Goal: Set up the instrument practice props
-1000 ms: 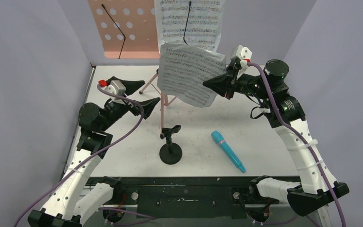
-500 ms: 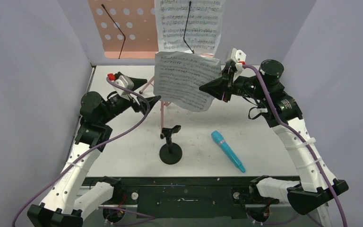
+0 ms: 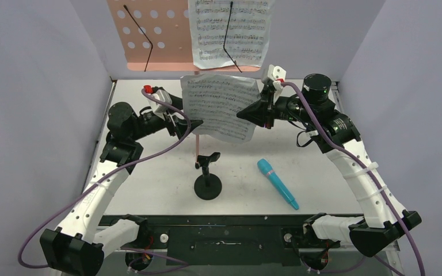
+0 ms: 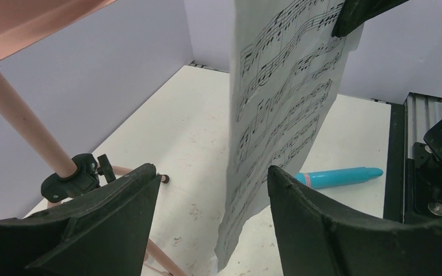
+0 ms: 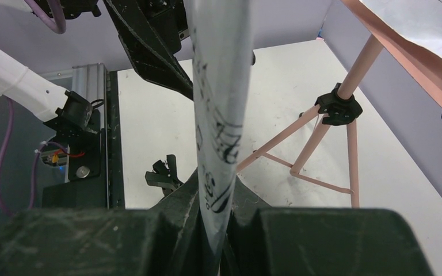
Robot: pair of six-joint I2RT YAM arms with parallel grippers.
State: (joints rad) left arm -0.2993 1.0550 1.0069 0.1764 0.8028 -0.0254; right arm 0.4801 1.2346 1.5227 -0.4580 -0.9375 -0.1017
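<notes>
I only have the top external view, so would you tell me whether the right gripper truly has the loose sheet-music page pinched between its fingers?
Observer: Yes; the right wrist view shows the right gripper shut on the loose page, which rises edge-on from between its fingers.
Operator: Thank you. Has the left gripper hold of it too?
Observer: No; the left wrist view shows it open, one finger on either side of the page's lower part.
Operator: The page covers the pink stand's base for me; where is it?
Observer: In the right wrist view its black hub sits off to one side of the page, pink legs splayed down to the table.
</notes>
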